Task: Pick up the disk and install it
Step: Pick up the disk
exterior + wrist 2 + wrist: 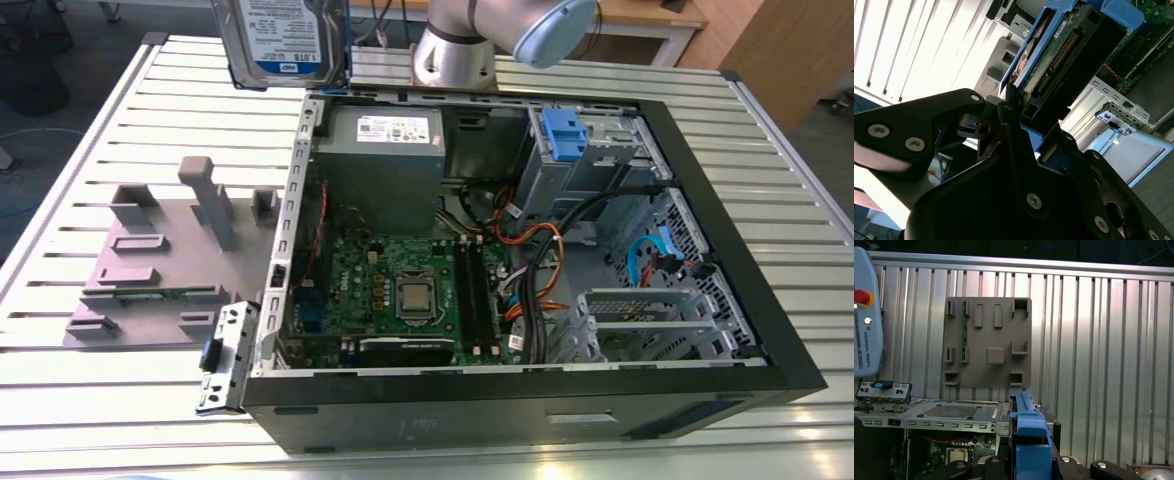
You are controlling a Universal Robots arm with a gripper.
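The disk (283,40) hangs edgewise in the gripper (1015,107), whose fingers are clamped on its blue-framed end. Below the gripper lies a ribbed aluminium table (120,140) carrying a grey fixture plate (986,342). Beside the plate is an open computer case (694,200), motherboard (400,290) exposed, with nothing between gripper and case.

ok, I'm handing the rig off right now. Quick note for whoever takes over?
Hand: shut on the disk, gripping it by its blue-framed edge.
Disk: in the air above the table, over the far corner of the open computer case, at the exterior view's upper left, label facing that camera.
Grey fixture: on the table beside the case, no disk on it.
Done: pick-up.
Left: install. The disk is not yet inside the case; the bay with the blue latch is at the case's far side.
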